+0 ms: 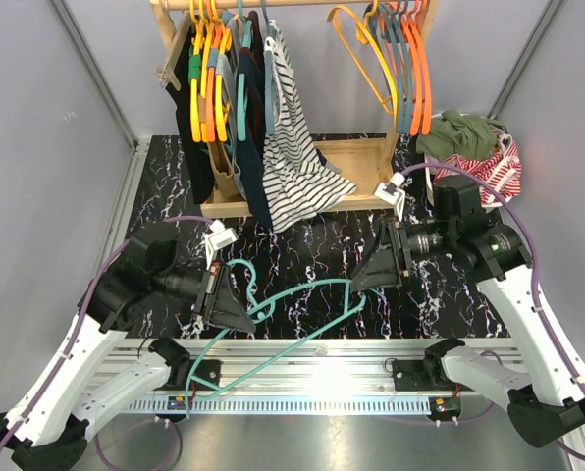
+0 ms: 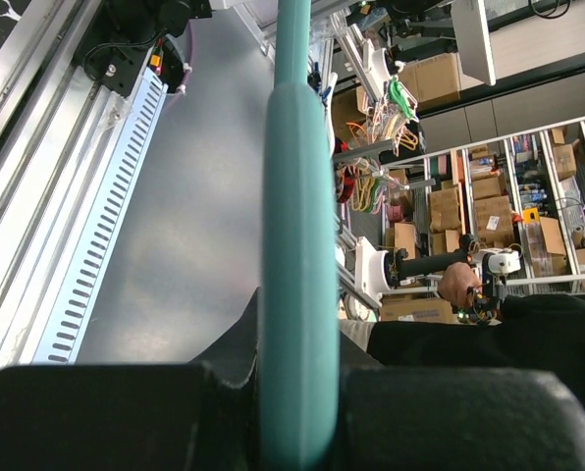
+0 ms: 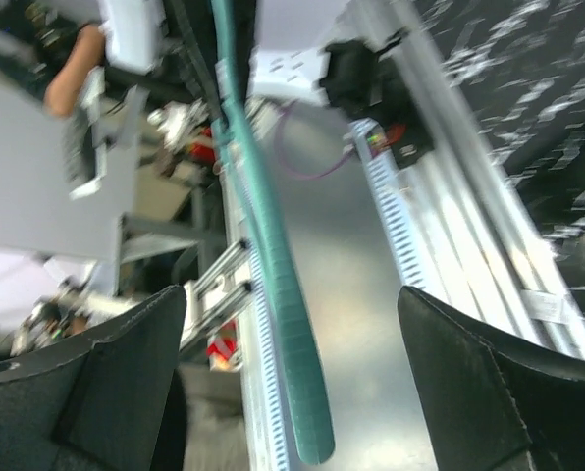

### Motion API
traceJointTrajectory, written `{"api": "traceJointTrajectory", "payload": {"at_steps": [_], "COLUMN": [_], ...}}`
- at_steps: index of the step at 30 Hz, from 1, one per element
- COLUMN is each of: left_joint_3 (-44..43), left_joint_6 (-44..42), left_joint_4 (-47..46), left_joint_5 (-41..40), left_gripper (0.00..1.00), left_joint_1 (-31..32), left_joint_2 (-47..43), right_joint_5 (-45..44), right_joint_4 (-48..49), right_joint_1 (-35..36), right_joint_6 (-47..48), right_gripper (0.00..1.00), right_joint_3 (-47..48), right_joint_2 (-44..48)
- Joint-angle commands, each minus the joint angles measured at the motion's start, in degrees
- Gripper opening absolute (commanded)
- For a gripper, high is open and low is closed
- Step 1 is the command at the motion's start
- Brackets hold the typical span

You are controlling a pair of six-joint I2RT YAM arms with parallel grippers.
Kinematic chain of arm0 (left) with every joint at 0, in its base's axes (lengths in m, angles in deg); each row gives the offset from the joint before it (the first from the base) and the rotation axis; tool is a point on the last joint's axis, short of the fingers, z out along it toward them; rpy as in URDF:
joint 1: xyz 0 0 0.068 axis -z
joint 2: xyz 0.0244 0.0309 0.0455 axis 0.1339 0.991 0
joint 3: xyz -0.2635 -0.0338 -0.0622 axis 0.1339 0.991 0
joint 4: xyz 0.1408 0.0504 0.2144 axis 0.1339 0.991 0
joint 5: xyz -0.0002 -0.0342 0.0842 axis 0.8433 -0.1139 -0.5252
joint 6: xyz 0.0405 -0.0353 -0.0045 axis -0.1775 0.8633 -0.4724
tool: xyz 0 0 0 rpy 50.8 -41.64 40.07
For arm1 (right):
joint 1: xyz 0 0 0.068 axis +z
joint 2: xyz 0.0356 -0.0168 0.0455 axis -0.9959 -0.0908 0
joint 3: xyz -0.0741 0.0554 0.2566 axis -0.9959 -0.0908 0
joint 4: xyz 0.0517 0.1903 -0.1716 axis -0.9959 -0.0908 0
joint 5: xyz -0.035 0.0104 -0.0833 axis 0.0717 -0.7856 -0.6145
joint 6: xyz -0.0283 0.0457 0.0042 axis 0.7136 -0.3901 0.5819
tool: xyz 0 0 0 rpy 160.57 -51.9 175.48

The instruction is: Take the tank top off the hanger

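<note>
Left gripper (image 2: 297, 392): right up at the lens in the left wrist view, jaws clamped tight on the teal hanger (image 2: 294, 196), whose thick bar runs straight up between the fingers.
Grip spot: from above, the left gripper (image 1: 239, 314) has it just beside the base of the hook.
Right gripper (image 1: 357, 285): jaws spread wide and gripping nothing; the hanger's far-right end sits in the gap.
Right wrist view: the teal bar (image 3: 273, 255) runs between the two dark fingers (image 3: 499, 392), apart from both.
Hanger, long axis: a diagonal, from near-left by the left arm's base up to far-right at the right gripper.
Hanger, pointing: the hook curls toward the far side, toward the wooden rack (image 1: 361, 157).
Hanger, state: a bare frame (image 1: 304, 287); whether it touches the top cannot be told.
Near edge: the hanger's lower-left end crosses the metal rail (image 1: 322, 358) and overhangs it.
Far side: a band of black marble top (image 1: 322, 245) shows between the grippers and the rack base.
Sides: grey walls close in left and right; the clothes basket (image 1: 432, 188) sits near the right arm.
Tank top: a striped sleeveless top (image 1: 292, 147) hangs on the rack and a green garment (image 1: 459, 132) tops the basket pile; which one is the task's cannot be told.
</note>
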Motion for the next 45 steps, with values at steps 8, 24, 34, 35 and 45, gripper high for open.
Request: {"api": "traceJointTrajectory", "payload": {"at_steps": [8,24,34,35,45], "left_joint_3": [-0.47,-8.61,-22.27,-22.01,-13.58], "left_joint_6": [3.05,-6.52,-6.37,-6.01,-2.93], "left_joint_4": [-5.63,7.34,22.15,21.97,16.00], "left_joint_5": [3.54,-16.61,-73.43,-76.23,-71.96], "left_gripper": [0.00,0.99,0.99,0.99,0.99], "left_joint_1": [-0.02,1.04,1.04,1.04,1.04], "left_joint_2": [0.82,5.13,-0.12,-0.93,-6.82], "right_joint_5": [13.48,-6.16,-53.04,-54.28,-65.17], "right_joint_4": [4.87,-1.09,-16.13,-15.70,9.25], "right_joint_1": [6.95,7.75,7.75,7.75,7.75], "right_joint_6": [-3.92,-0.93,2.15,2.50,9.08], "right_gripper": [0.66,0.00,0.00,0.00,0.00], "right_joint_3": [-5.14,0.56,14.54,15.07,19.73], "right_joint_2": [0.08,0.08,4.03,4.38,4.66]}}
